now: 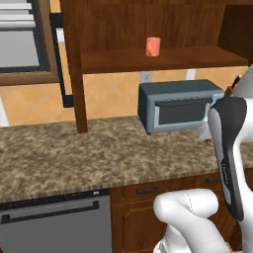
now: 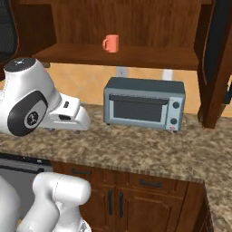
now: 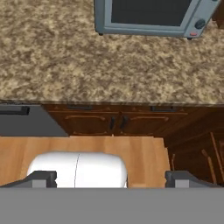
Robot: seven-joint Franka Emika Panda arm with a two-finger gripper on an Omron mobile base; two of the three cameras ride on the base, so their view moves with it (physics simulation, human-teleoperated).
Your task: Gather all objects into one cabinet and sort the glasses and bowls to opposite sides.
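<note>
The cabinet (image 2: pixel 122 56) is standing open above the counter (image 2: pixel 136 149), its reddish shelf board running across both base views. Below it a grey toaster oven (image 2: pixel 144 103) is sitting on the speckled stone, well apart from the shelf.

One salmon mug (image 2: pixel 111 43) is resting upright on that shelf, near the middle, with its handle pointing left in the right base view; in the left base view the mug (image 1: pixel 153 46) is showing as a plain cylinder. No other cup or bowl is showing here.

The gripper (image 3: pixel 111 179) is hanging well short of the shelf, looking down over the counter edge at the drawers and floor. Its fingertips (image 3: pixel 43 178) are standing spread wide, with nothing between them.

The mug is likely light, rigid and smooth-sided, so it may be slipping under a shallow pinch, and it would probably chip if dropped. Judging from its shape, closing the jaws across the body just below the rim, clear of the handle, is looking safest. Its small size should fit the open jaws easily.
</note>
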